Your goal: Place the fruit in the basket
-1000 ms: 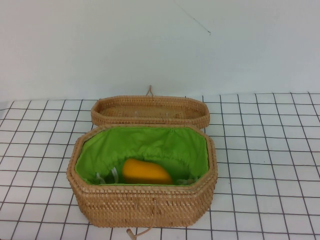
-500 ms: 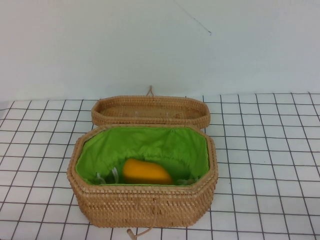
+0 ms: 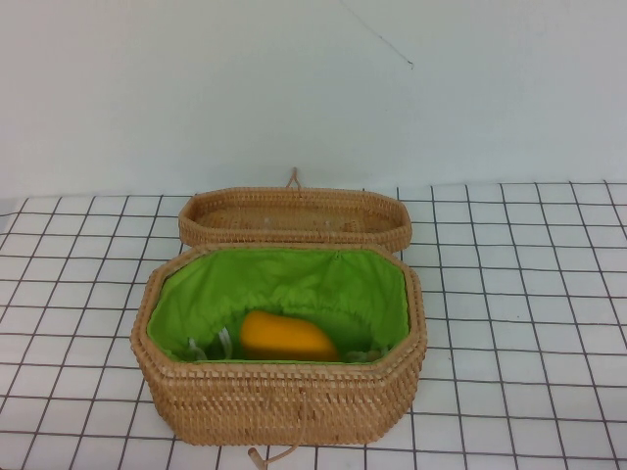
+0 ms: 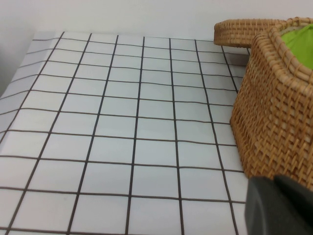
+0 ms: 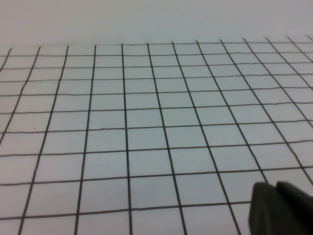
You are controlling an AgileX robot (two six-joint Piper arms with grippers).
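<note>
nothing has changed across the last second in the high view: the fruit lies in the same spot on the green lining inside the basket, toward the near wall, and the lid lies open behind the basket just as it did. you can read that as the task's goal already met, with the scene at rest and no arm over the table.

now the jaws. you only get a dark corner of the left gripper in its wrist view, low over the grid and just beside the basket's outer wall; i cannot tell how its jaws stand, though nothing shows in its grasp. the right gripper shows the same way, a dark edge over bare grid with the basket out of its sight, and i cannot tell its opening either. neither gripper appears in the high view, so you may judge both arms drawn back to the robot's side.
</note>
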